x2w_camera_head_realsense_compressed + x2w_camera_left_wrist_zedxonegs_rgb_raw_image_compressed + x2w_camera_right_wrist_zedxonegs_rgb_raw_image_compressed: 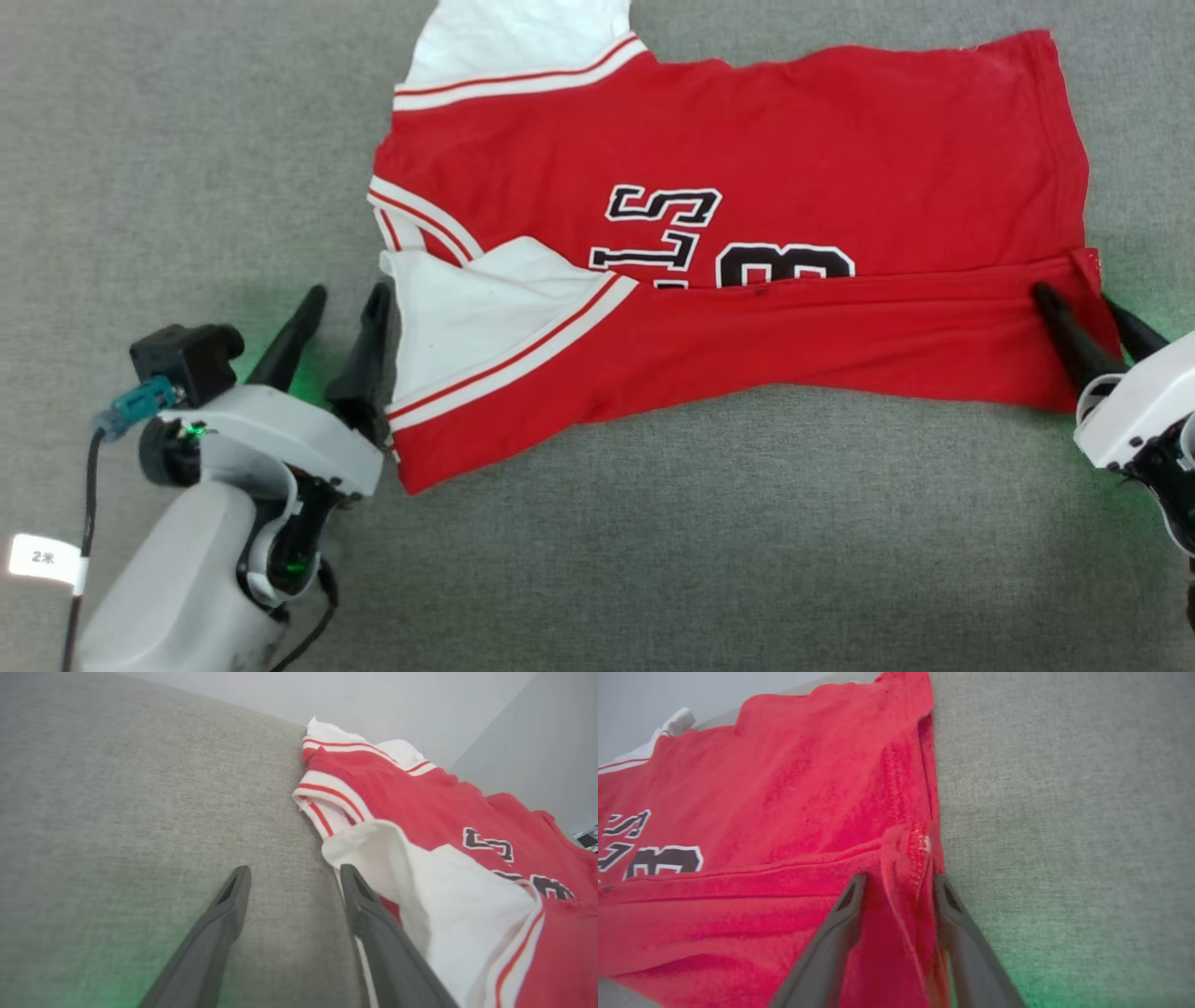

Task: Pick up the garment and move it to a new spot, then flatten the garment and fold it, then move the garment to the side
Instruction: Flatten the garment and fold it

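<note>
A grey woven surface (pixel 187 140) fills the work area, with a pale wall (pixel 373 700) behind it in the left wrist view. The garment (pixel 794 159) lies sideways across the surface, collar to the robot's left and hem to its right. Its near long edge is turned over so that it covers the bottom of the chest lettering (pixel 691 233), which suggests a first lengthwise fold laid from both ends. The left gripper (pixel 347 291) sits low just beside the folded white sleeve (pixel 467 317), its fingers spread wide over bare surface and holding nothing, its forearm angling in from the lower left. The right gripper (pixel 1074 297) reaches in from the right edge, its fingers parted astride a ridge of the hem corner (pixel 915 849) without visibly pinching it.
</note>
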Controlling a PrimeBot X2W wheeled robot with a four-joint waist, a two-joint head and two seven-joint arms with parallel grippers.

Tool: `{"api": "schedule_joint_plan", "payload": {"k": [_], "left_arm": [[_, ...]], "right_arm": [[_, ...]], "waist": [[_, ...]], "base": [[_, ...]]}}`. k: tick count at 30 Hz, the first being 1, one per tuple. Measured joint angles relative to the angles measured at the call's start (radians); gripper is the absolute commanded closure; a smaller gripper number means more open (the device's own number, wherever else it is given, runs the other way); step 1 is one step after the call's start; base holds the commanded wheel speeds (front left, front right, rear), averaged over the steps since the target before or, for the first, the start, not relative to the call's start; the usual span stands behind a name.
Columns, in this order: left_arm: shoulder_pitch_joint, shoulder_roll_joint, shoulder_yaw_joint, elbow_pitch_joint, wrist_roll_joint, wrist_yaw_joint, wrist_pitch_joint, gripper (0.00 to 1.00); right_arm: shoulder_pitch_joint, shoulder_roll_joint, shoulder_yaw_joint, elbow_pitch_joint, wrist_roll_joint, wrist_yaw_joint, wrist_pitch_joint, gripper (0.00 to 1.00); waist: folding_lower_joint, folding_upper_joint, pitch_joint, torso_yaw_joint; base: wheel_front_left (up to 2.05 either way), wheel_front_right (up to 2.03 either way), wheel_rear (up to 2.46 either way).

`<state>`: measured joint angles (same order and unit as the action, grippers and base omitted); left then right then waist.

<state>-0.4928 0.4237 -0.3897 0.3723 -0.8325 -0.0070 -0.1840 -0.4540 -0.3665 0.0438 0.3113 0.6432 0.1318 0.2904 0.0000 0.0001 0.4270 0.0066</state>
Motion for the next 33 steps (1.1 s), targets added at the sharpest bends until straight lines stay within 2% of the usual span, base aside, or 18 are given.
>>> {"api": "schedule_joint_plan", "payload": {"k": [4,7,15,17,19,23,27,33], "left_arm": [[0.025,0.037,-0.003,-0.064,0.011,0.047,0.050,0.00],[0.062,0.075,0.001,-0.159,0.018,0.109,0.106,0.00],[0.204,0.150,-0.045,-0.456,-0.002,0.277,0.363,0.00],[0.226,0.171,-0.071,-0.514,0.008,0.302,0.418,0.00],[0.237,0.162,-0.067,-0.564,-0.004,0.327,0.431,0.00],[0.260,0.164,-0.079,-0.603,-0.010,0.345,0.454,0.00],[0.265,0.162,-0.090,-0.605,-0.016,0.346,0.472,0.00],[0.244,0.144,-0.095,-0.551,-0.035,0.323,0.478,0.00]], "right_arm": [[0.038,-0.010,-0.013,-0.010,0.019,0.000,-0.018,0.00],[0.068,-0.021,-0.030,-0.033,0.019,0.000,-0.030,0.00],[0.106,-0.026,-0.062,-0.119,0.015,0.000,-0.030,0.00],[0.110,-0.021,-0.061,-0.133,0.012,0.000,-0.026,0.00],[0.112,-0.020,-0.059,-0.147,0.004,0.000,-0.019,0.00],[0.112,-0.009,-0.053,-0.163,-0.006,0.000,-0.012,0.00],[0.112,-0.001,-0.043,-0.178,-0.015,0.000,-0.004,0.00],[0.105,0.006,-0.030,-0.204,-0.020,0.000,0.009,0.00]], "waist": [[0.0000,0.0000,-0.021,0.011],[0.0000,0.0000,-0.036,0.023],[0.0000,0.0000,-0.045,0.036],[0.0000,0.0000,-0.041,0.031],[0.0000,0.0000,-0.037,0.028],[0.0000,0.0000,-0.028,0.019],[0.0000,0.0000,-0.018,0.010],[0.0000,0.0000,0.001,-0.009]], "base": [[0.00,0.00,0.00],[0.00,0.00,0.00],[0.00,0.00,0.00],[0.00,0.00,0.00],[0.00,0.00,0.00],[0.00,0.00,0.00],[0.00,0.00,0.00],[0.00,0.00,0.00]]}}
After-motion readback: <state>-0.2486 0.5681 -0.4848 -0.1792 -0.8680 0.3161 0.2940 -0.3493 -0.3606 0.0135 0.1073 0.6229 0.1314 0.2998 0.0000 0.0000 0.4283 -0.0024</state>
